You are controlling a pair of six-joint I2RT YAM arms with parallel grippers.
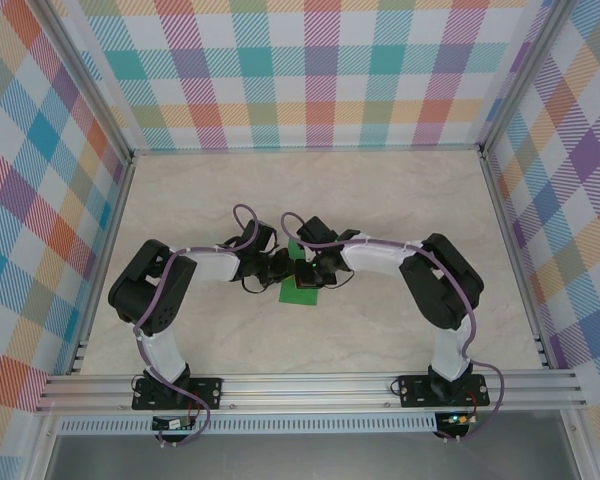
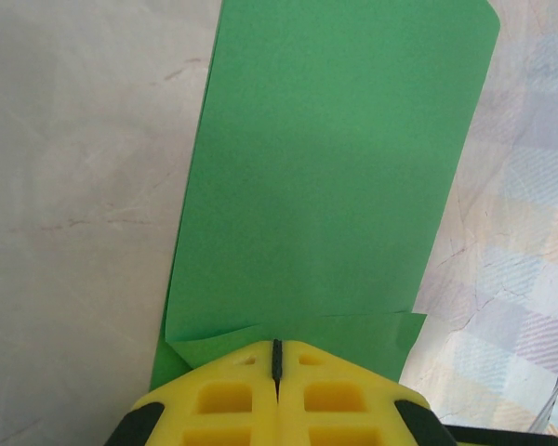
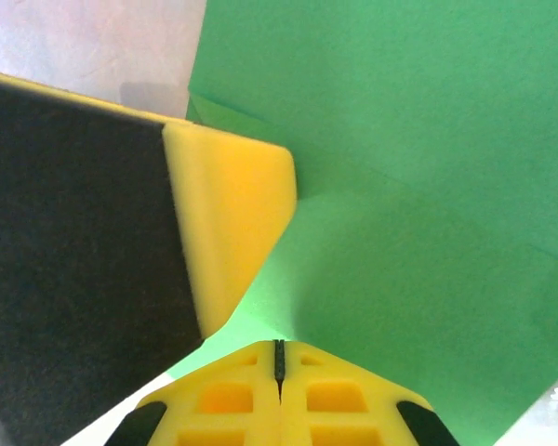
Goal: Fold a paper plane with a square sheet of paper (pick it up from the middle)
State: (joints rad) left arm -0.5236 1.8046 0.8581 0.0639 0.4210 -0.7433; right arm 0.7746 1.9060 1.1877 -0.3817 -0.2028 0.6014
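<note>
the left arm [image 1: 165, 300] and the right arm [image 1: 435, 290] are built alike — bulky black joint housings linked by smooth white shells. a thin purple cable [image 1: 243, 208] runs along each, looping free near the wrist and again near the foot. each arm stands on a flat black base plate [image 1: 177, 392], with a small dark module [image 1: 170, 424] and thin wires just below it. in the wrist views the left gripper [image 2: 277, 348] and the right gripper [image 3: 279, 351] have bright yellow fingers [image 2: 223, 400] moulded with square pockets — black at the outer corners. one finger's flank is broad matt black.
</note>
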